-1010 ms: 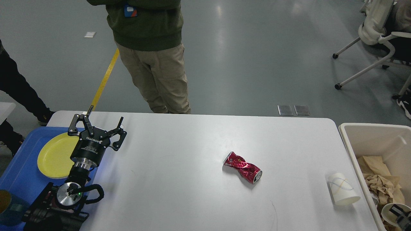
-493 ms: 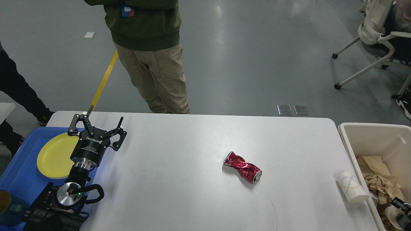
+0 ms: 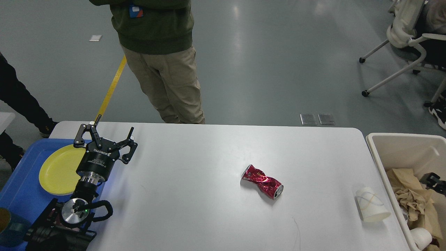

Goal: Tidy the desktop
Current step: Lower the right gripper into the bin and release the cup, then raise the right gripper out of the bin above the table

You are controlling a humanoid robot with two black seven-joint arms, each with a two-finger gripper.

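Observation:
The white desktop (image 3: 195,209) fills the middle of the head view. A crushed red can (image 3: 262,182) lies on its side right of centre. Near the right edge a white paper cup (image 3: 371,208) lies tipped over. My left gripper (image 3: 106,134) hangs open over the table's left end, beside the yellow plate, with nothing between its fingers. Only a small dark part of my right gripper (image 3: 433,181) shows above the beige bin, and its fingers cannot be told apart.
A blue tray (image 3: 21,195) at the left holds a yellow plate (image 3: 55,169). The beige bin (image 3: 400,150) at the right holds crumpled brown paper (image 3: 409,193) and a white cup (image 3: 420,237). A person (image 3: 160,59) stands behind the table's far edge.
My right gripper rose from the bin's lower corner, leaving a white cup in the bin. The cup on the table rolled right, then back. The left arm stayed still.

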